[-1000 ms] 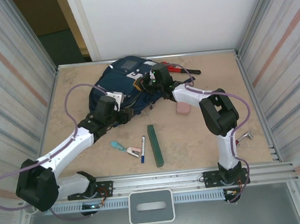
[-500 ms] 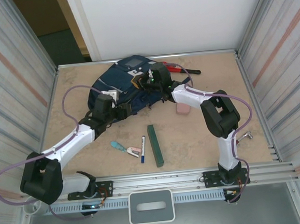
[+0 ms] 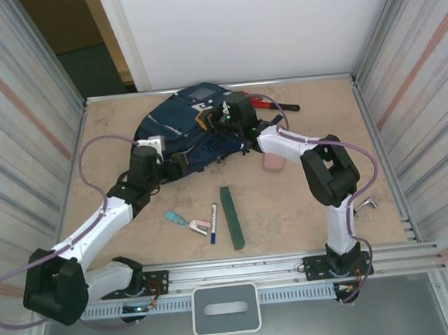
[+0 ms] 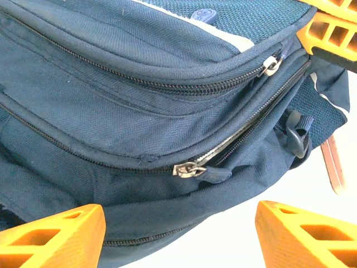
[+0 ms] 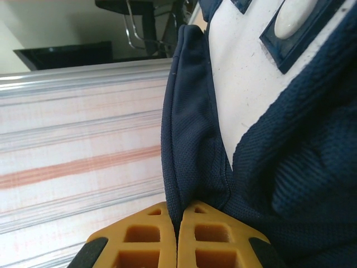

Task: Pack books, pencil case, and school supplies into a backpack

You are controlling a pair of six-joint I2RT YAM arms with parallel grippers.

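**Slip risk at pinched fold**

Right gripper [image 5: 177,237] clamps a backpack [image 5: 290,167] fold. Left gripper [image 4: 178,223] stands wide, zipper pull [image 4: 187,169] just ahead, untouched. If the fold slips, the backpack could sag, carrying the zipper pull off line.

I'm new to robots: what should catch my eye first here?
The large navy blue fabric backpack lies at the far middle of the beige table, with both arms reaching to it. The right gripper is shut, pinching a fold of its cloth, while the left gripper stands open before its zippers. Nearer the arms, a slim dark green book, a white marker pen with blue cap and a pale pink soft pencil case lie unpacked.
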